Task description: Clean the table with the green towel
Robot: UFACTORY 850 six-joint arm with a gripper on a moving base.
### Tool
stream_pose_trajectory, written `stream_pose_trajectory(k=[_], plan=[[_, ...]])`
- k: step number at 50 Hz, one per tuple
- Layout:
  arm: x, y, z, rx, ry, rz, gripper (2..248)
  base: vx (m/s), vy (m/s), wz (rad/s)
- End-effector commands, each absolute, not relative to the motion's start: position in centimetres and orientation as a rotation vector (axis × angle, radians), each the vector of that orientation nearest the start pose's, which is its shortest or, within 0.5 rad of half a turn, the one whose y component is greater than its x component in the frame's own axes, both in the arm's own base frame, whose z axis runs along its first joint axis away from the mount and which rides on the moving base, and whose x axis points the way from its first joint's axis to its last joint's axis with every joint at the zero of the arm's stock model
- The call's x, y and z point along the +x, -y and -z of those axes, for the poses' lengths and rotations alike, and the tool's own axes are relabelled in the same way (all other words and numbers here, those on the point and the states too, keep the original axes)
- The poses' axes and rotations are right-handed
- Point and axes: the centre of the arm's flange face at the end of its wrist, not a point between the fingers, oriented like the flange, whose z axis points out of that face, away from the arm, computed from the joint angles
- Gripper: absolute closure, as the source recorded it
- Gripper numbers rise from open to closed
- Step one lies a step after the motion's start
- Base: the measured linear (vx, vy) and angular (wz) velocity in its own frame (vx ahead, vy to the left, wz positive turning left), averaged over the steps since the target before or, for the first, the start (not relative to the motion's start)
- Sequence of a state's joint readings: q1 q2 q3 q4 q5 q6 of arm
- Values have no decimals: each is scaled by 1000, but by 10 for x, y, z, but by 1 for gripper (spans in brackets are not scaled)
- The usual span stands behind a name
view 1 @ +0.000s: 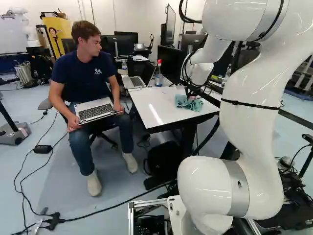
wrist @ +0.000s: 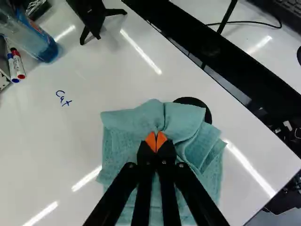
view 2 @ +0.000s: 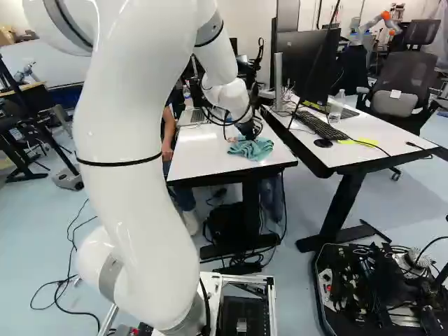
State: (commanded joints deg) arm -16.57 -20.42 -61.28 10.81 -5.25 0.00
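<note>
Currently, the gripper (view 1: 192,93) is closed on the towel (view 1: 183,102), at the table (view 1: 151,105).

Left base view: the gripper points down onto the towel; the bottle (view 1: 159,77) and open laptop (view 1: 133,82) are beyond it. Right base view: the keyboard (view 2: 322,124) and mouse (view 2: 323,143) rest on the second table (view 2: 378,141), right of the gripper. Wrist view: both orange pads (wrist: 150,141) pinch a towel fold; the black disc (wrist: 204,107) is near the fingertips, partly covered by towel, with blue writing (wrist: 63,98) ahead of the gripper.
</note>
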Motion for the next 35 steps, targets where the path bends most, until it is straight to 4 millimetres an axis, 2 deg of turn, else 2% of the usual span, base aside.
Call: stream_pose_trajectory(k=[13, 23, 35], plan=[[581, 161, -431, -2916, -676, 987, 228, 0, 0, 0], [598, 151, -430, -2913, -640, 998, 228, 0, 0, 0], [600, 132, -430, -2914, -592, 992, 228, 0, 0, 0]])
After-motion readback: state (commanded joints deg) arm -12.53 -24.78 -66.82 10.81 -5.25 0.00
